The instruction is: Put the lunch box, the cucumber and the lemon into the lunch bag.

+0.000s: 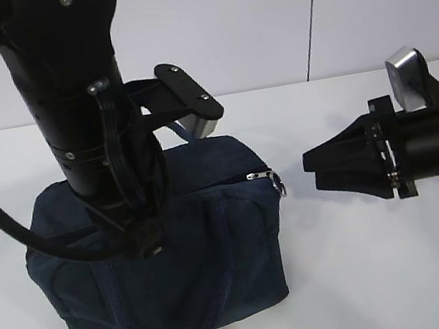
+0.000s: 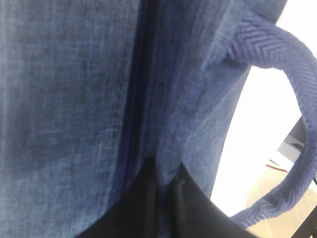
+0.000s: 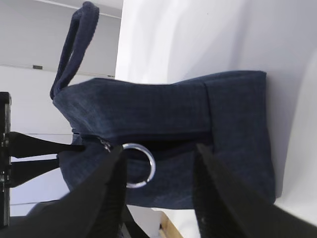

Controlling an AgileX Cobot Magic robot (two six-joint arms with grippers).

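Fabric is filling nearly all of my left wrist view, where the left gripper is sitting with its dark fingers drawn together, pressed against the lunch bag along a fold or seam; I cannot tell whether cloth is actually pinched between them. I am seeing the bag standing upright on the white table, with the left arm coming down over its top and hiding much of it, and one looped handle is arcing off to the side in that wrist view. On the other side, the right gripper is hovering level, just beside the zipper end of the bag, jaws standing partly open and holding nothing. Through its camera I am looking between the two fingers at the silver ring pull, which is hanging at the end of the zipper, apart from both fingertips.
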